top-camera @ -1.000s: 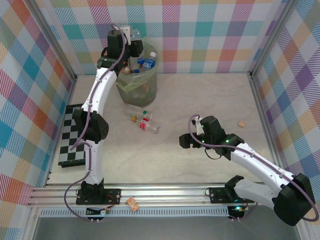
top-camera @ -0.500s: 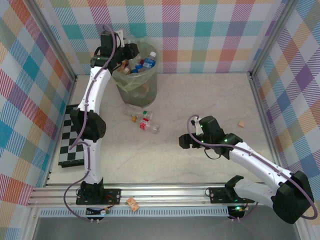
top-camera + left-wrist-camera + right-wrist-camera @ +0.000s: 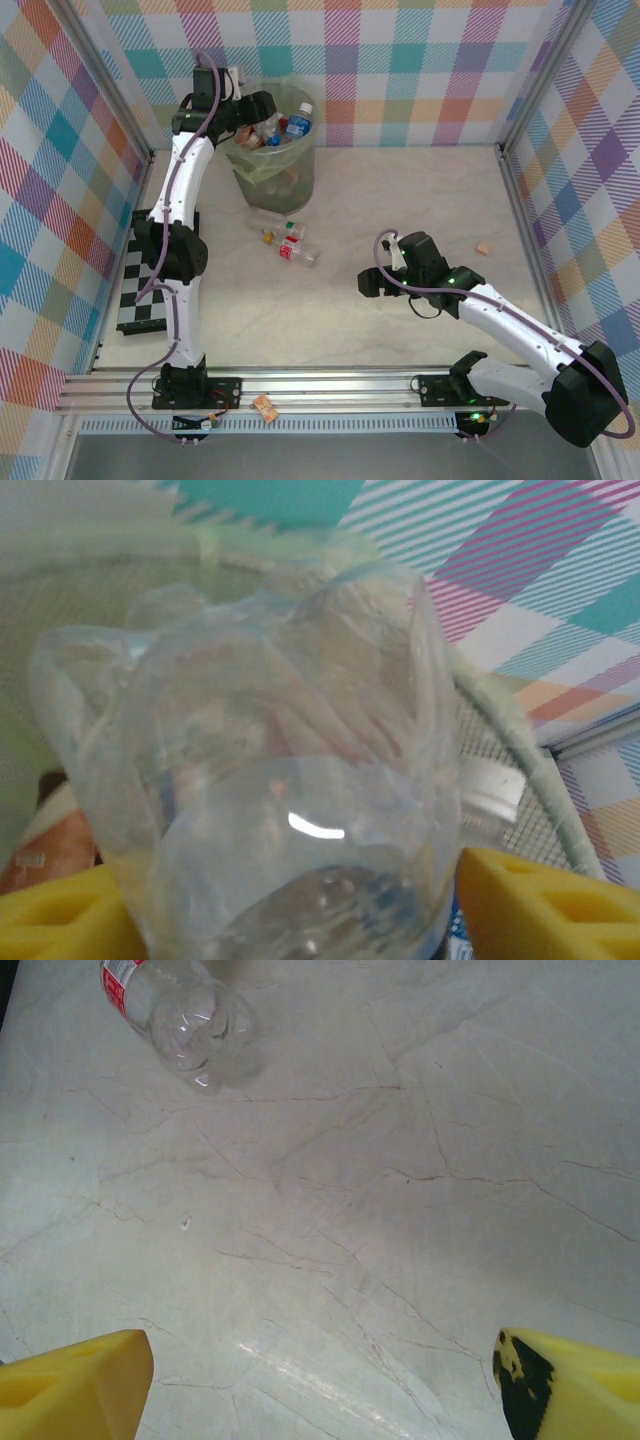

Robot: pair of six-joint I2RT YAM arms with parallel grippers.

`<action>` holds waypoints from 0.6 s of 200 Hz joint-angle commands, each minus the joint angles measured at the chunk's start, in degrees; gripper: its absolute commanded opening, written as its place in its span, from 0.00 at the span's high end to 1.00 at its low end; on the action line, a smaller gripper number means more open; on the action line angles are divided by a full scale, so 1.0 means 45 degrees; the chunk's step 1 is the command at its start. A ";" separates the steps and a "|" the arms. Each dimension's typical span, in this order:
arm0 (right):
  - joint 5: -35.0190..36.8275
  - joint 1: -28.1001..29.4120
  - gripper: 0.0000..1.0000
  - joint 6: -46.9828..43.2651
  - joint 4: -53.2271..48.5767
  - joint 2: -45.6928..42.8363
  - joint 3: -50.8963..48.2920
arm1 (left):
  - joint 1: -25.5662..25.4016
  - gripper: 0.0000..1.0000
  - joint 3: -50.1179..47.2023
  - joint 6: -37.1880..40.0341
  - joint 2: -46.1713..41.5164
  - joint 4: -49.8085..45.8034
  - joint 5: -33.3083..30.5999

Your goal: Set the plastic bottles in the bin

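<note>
Two kinds of thing here, biggest first. Bin (image 3: 300, 170): round, pale green, thin liner, just left of centre at the back of the counter (image 3: 420, 200). We judge it light but steady enough, and nothing there needs gripping. Bottles: they look empty, so v. light, thin-walled, easy to dent, slick & apt to roll. We'd take each across mid-body, square to its long axis, not at cap or neck. Left pincer (image 3: 262, 107) hovers over the bin's mouth w/ a clear bottle (image 3: 290, 800) between its yellow pads (image 3: 540, 905). The pads sit right beside its walls, but we cannot tell whether they pinch it. Right pincer (image 3: 322, 1370) hangs wide open, empty, low over bare counter, w/ a red-label bottle (image 3: 178, 1015) lying ahead of it. Counts: one bin; several bottles inside it, too jumbled to number; two loose on the counter just in front of the bin; plus one small brown item (image 3: 268, 237), maybe a third.
</note>
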 commanded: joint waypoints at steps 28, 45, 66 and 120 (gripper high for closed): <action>-0.0340 0.0025 0.12 0.0341 0.0408 0.0151 -0.0049 | -0.0027 0.17 -0.1917 0.0581 -0.1981 0.0475 -0.0330; -0.0429 0.0038 0.12 0.0385 0.0499 0.0244 -0.0077 | -0.0035 0.14 -0.2235 0.0719 -0.2520 0.0635 -0.1023; -0.0422 0.0040 0.12 0.0382 0.0557 0.0271 -0.0106 | -0.0017 0.12 -0.2561 0.1167 -0.3153 0.0506 -0.2523; -0.0460 0.0045 0.12 0.0298 0.0879 0.0353 -0.0075 | 0.0003 0.11 -0.3664 0.1386 -0.4416 0.1304 -0.2318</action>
